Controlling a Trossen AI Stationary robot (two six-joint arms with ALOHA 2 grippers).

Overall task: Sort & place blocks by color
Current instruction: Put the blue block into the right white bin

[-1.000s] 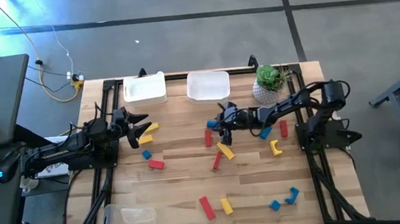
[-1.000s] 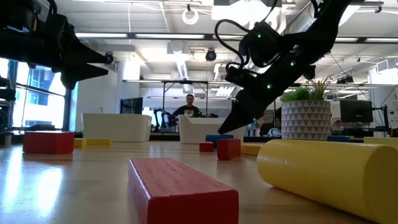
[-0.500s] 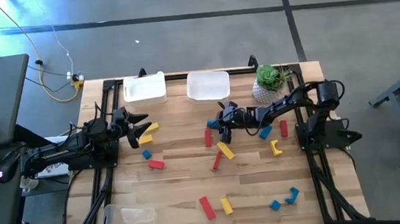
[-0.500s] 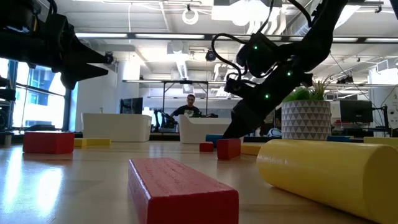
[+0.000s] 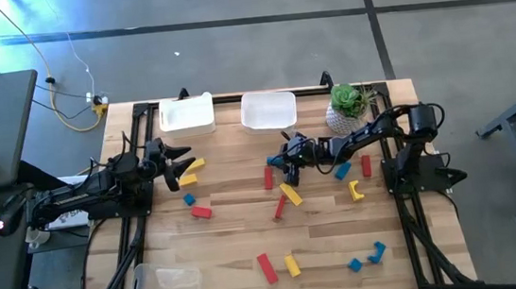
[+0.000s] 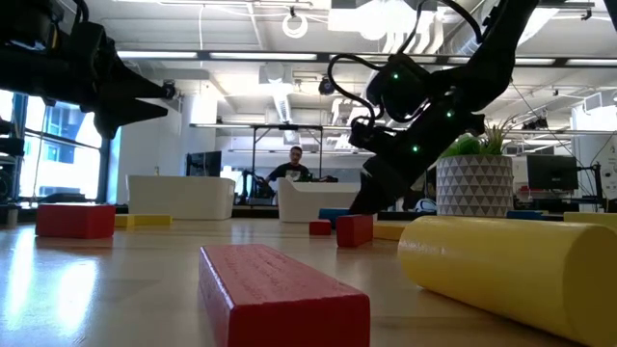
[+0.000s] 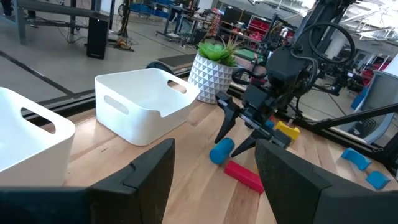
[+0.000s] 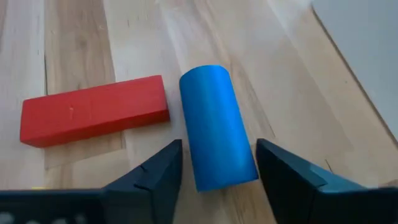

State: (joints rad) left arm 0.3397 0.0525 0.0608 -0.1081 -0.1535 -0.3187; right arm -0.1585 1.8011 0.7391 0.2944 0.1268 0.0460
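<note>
The wooden bench [image 5: 240, 251] was strewn with red, yellow and blue blocks, two white bins at its far edge. I had the right tool [image 8: 217, 163] low over a blue cylinder [image 8: 216, 124], fingers apart, one on each side of it and not yet pressing it that I could see. The cylinder lay straight ahead of the tool, its long axis running away between the fingers, so closing would pinch its round flanks. A red bar [image 8: 93, 118] lay just beside it, outside one finger. The left tool [image 5: 180, 163] hung open, well off at its own side; the right was plainly nearer.
</note>
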